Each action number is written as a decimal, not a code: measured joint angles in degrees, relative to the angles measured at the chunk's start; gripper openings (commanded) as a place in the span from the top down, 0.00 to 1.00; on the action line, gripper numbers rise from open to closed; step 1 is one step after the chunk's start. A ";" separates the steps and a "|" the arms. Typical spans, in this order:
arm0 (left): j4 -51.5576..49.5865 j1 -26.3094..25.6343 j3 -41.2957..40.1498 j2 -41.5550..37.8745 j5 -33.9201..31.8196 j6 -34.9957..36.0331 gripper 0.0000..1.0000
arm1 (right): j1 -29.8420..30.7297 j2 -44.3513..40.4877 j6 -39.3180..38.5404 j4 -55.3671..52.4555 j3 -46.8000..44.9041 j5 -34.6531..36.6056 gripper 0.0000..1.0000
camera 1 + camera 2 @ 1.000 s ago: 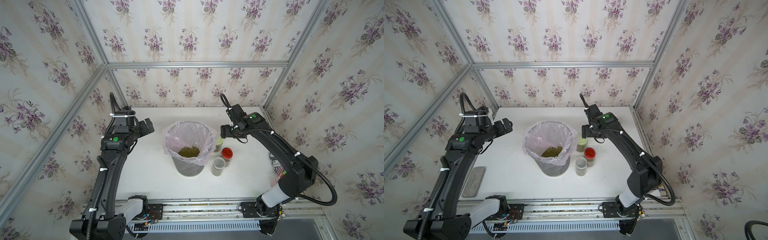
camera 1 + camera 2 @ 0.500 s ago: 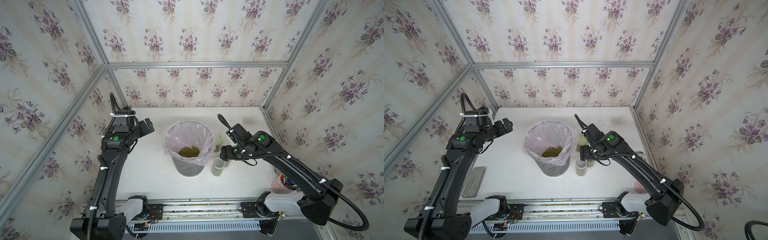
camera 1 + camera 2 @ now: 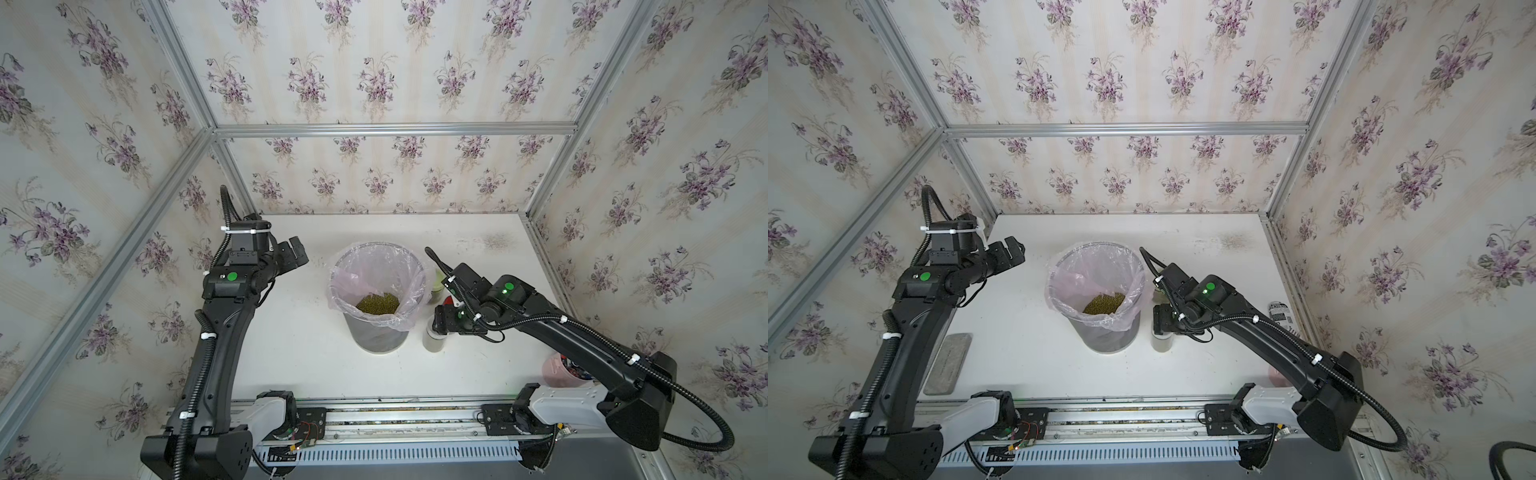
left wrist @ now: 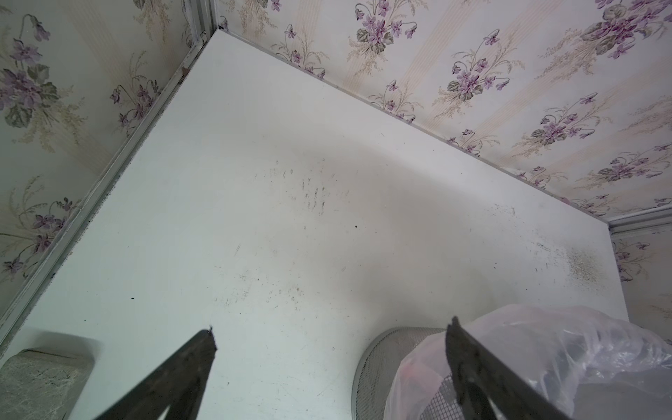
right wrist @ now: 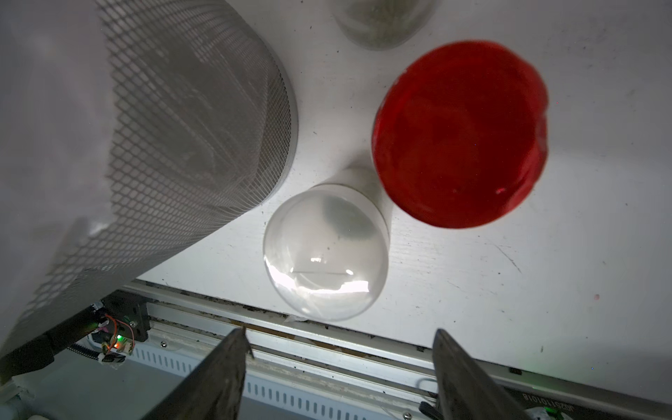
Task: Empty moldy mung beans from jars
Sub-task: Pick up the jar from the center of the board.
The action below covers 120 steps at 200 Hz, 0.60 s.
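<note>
**Moldy mung beans (image 3: 377,302) heaped in the lined bin (image 3: 376,338), three jars (image 3: 433,341) capped beside it**

The white tabletop (image 3: 291,357) carries everything. The left arm (image 3: 220,332) reaches over its far left part. Its jaws stand wide apart with nothing between them, above bare tabletop, and the bin's rim shows near one tip in the left wrist view. The right arm (image 3: 582,336) stretches in from the right and bends down over the jars. Its jaws are also apart and empty, and the white lid lies just ahead of the tips in the right wrist view.

The grey mesh bin stands upright at mid-tabletop, with a pinkish plastic liner (image 3: 353,278) folded over its rim. A flat grey pad (image 3: 947,363) lies by the left edge.

Just right of the bin the jars stand upright in a close cluster. The white-lidded jar (image 5: 324,254) is nearest the front rail, with the red-lidded jar (image 5: 460,134) just beside it. The green-lidded jar (image 3: 437,279) is farther back, against the liner. All three lids are on. What the jars hold I cannot tell.

The beans form a small olive-green heap at the bottom of the liner.
</note>
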 measured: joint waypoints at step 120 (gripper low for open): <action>-0.22 0.04 -0.24 0.26 0.48 -0.11 0.01 | 0.15 4.02 4.15 11.21 -4.98 1.20 0.21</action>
